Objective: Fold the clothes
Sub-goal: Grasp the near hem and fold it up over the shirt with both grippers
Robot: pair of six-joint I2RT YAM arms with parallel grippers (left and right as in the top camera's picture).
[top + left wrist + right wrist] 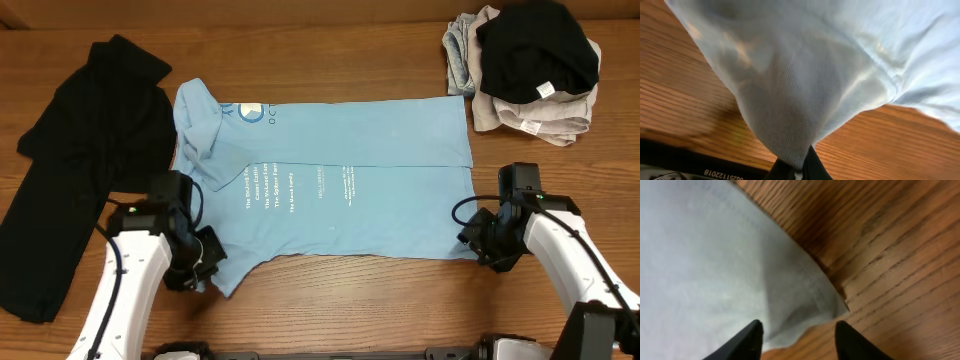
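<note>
The light blue T-shirt (pixel 340 215) lies spread across the middle of the table, its white lettering facing up and its far edge folded over. My left gripper (pixel 208 264) is at the shirt's near-left corner, shut on a pinch of the blue cloth. In the left wrist view the cloth (pixel 805 75) rises from between the closed fingers (pixel 812 167). My right gripper (pixel 476 240) is at the shirt's near-right corner. It stands open, and in the right wrist view that corner (pixel 810 312) lies flat between its fingertips (pixel 799 340).
A plain black garment (pixel 80 170) lies crumpled along the left side of the table. A pile of grey and beige clothes topped by a black one (pixel 530 65) sits at the back right. Bare wood table (pixel 350 310) runs along the near edge.
</note>
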